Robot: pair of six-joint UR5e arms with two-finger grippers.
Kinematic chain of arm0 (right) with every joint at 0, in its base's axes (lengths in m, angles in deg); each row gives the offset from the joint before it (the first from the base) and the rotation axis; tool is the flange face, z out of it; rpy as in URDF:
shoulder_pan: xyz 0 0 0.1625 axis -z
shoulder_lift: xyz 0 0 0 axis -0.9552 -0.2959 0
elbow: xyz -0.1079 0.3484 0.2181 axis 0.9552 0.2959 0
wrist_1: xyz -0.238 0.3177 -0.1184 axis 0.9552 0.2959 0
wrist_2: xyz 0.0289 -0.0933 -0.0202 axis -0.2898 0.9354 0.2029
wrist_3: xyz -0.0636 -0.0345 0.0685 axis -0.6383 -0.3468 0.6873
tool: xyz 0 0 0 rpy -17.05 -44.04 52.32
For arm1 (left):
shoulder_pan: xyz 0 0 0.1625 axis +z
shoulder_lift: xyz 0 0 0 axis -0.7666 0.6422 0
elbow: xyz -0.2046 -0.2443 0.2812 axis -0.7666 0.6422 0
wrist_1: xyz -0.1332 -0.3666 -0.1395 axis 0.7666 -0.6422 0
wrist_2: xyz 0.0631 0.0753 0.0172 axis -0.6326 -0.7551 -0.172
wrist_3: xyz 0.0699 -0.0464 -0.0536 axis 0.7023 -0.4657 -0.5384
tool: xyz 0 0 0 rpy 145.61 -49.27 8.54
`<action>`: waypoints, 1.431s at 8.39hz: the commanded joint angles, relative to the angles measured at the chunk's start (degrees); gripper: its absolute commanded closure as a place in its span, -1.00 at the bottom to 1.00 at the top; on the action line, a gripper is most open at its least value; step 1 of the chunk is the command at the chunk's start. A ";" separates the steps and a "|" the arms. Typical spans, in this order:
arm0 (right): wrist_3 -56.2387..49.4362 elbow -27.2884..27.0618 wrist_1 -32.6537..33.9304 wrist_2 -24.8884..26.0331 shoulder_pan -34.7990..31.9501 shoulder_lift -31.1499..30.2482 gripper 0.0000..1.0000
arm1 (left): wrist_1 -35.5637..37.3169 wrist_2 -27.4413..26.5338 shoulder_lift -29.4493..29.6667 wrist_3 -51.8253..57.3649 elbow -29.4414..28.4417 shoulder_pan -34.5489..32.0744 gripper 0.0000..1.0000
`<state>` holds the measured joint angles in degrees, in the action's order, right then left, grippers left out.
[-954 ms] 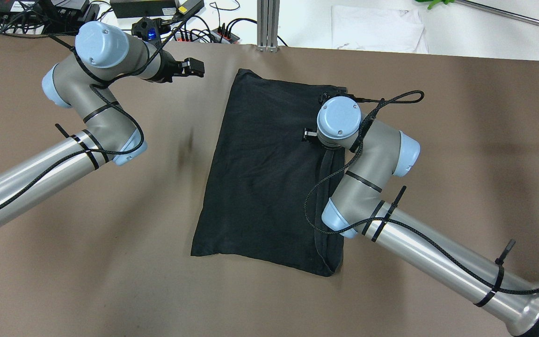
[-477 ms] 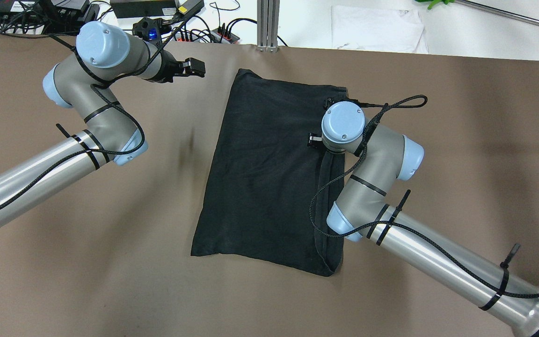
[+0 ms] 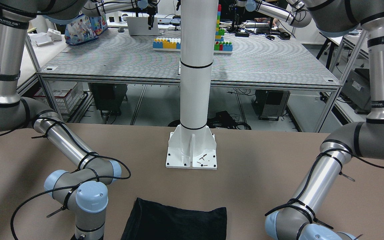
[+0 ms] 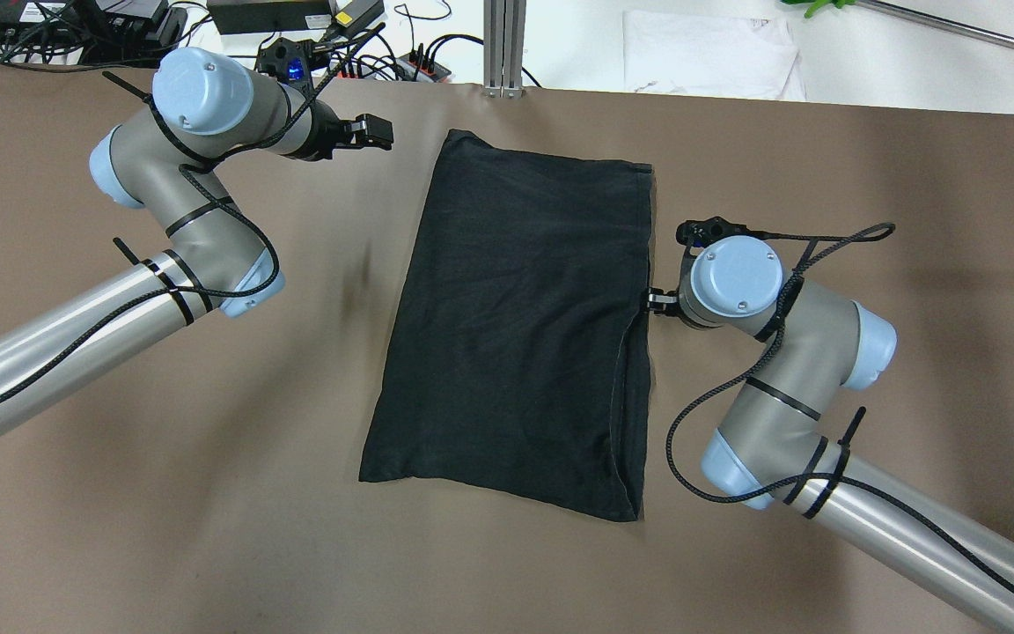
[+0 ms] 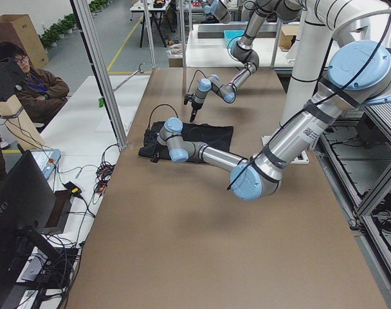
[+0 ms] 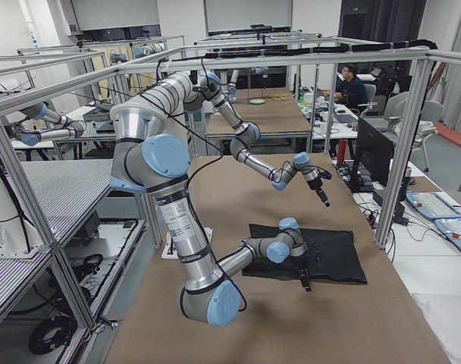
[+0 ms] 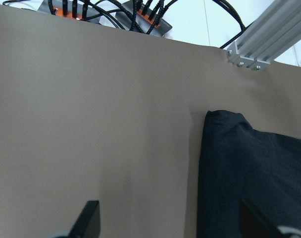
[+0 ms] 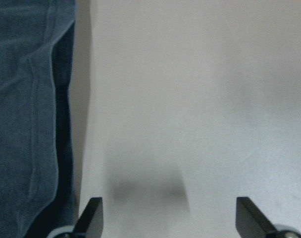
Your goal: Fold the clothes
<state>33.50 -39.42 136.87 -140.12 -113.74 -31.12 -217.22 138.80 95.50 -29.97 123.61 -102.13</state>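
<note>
We find the clothes (image 4: 516,308) long from near to far; our right gripper (image 4: 655,301), wide open and empty, stands just beside their right edge.

Overhead steeply down, front view opposite, side views along table (image 4: 208,528), wrist views close on clothes (image 7: 249,173)

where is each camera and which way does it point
Front: across the table, facing the robot; shows right arm, left arm, white post, cloth edge.
Overhead: behind the robot, looking down; both arms flank the cloth.
Left side: table end, left arm near.
Right side: other end, right arm near.
Left wrist: down at cloth corner; open left pincer.
Right wrist: down at cloth edge; open right pincer.
All six share the cloth.
</note>
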 commanded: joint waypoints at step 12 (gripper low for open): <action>12.07 -0.12 -19.36 -3.86 8.35 2.93 -0.89 | -0.09 -0.73 0.01 -0.35 0.18 0.41 -1.00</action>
<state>45.22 -44.09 122.52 -143.53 -105.48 -28.11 -217.33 138.16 95.48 -30.27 123.78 -101.73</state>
